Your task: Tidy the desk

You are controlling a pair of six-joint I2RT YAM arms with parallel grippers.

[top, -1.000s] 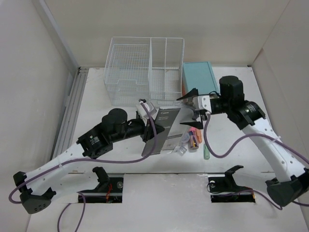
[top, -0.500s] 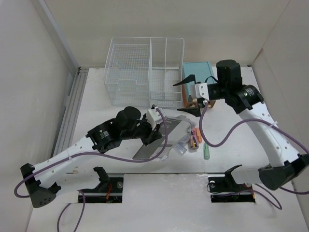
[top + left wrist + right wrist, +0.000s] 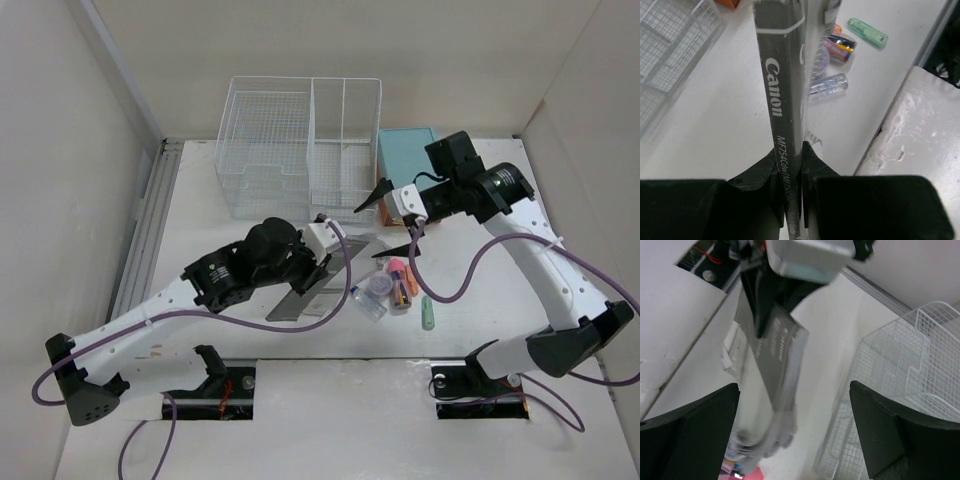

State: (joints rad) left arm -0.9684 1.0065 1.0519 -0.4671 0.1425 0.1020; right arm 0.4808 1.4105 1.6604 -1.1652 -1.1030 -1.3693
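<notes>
Top view: the desk (image 3: 195,225) fills the middle of the frame, with its grooved rail down the left edge. A white wire basket (image 3: 300,150) stands at the upper centre and a teal box (image 3: 405,150) sits just to its right. Left gripper (image 3: 316,268), centre frame, is clamped on a dark booklet (image 3: 300,298) that is held tilted above the desk. Right gripper (image 3: 384,222), right of centre, has its jaws spread wide with nothing between them. Small clutter lies below it: a clear tube (image 3: 370,303), pink and orange bits, and a green marker (image 3: 428,316).

Left wrist view: the left gripper (image 3: 789,175) at the bottom edge has its fingers pinched tight on the booklet (image 3: 780,90), seen edge-on, with "Canon" on the spine. The desk (image 3: 725,110) lies beneath. The basket (image 3: 670,45) is upper left, the clear tube (image 3: 827,86) is right of the booklet, and the green marker (image 3: 867,32) is upper right.

Right wrist view: the right gripper (image 3: 795,437) shows black fingers (image 3: 690,440) in the lower corners, far apart and holding nothing. The booklet (image 3: 772,345) hangs at upper centre from the left gripper (image 3: 765,305). The desk (image 3: 830,320) is behind it and the basket (image 3: 900,370) is on the right.
</notes>
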